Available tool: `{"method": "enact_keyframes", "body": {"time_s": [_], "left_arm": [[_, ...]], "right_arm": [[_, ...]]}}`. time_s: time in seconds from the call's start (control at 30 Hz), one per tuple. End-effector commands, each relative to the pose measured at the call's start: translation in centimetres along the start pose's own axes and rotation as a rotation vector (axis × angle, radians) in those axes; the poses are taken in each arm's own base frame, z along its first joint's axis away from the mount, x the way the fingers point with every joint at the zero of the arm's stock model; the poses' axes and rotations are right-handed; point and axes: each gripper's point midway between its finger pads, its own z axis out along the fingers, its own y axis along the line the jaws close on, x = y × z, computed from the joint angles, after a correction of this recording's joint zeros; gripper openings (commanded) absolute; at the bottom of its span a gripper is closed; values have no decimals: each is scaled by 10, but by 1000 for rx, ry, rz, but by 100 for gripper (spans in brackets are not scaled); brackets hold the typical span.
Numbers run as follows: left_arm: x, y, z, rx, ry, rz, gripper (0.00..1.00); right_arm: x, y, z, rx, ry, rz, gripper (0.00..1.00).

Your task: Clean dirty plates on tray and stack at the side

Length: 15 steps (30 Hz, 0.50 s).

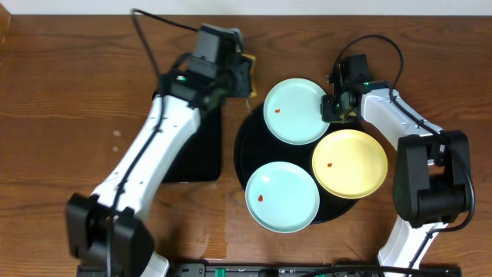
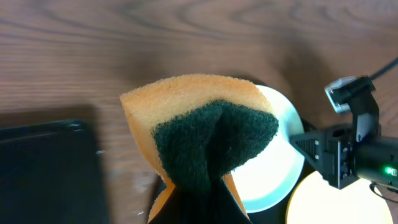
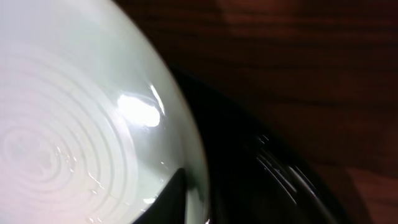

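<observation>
Three plates lie on the round black tray (image 1: 242,150): a mint one at the back (image 1: 296,110), a mint one at the front (image 1: 282,196) and a yellow one (image 1: 350,163) on the right, each with a small red speck. My right gripper (image 1: 336,108) is at the back mint plate's right rim. In the right wrist view a dark finger (image 3: 177,199) lies over the rim of that plate (image 3: 74,124), so the gripper (image 3: 193,200) is closing on it. My left gripper (image 2: 199,202) hovers left of the tray, shut on an orange and green sponge (image 2: 211,130).
A smaller rectangular black tray (image 1: 201,150) sits left of the round one, partly under my left arm. Bare wooden table surrounds both. A black cable loops behind each arm at the back.
</observation>
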Motion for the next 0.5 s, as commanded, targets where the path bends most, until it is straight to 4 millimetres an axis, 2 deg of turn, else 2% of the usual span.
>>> {"method": "enact_keyframes", "body": {"time_s": [0.0,0.1,0.33,0.47], "left_arm": [[12,-24,26,38,38,6,7],[22,-40,46,58,58,18,7],[45,-69,92,99,85,-6,8],[63,-76,116,100,118,-16,8]], "right_arm": [[-4,0,0,-4,-7,7,7],[-3,0,0,-4,-3,6,1],[-1,0,0,-2,7,7,1],[0,0,0,-2,12,7,1]]}}
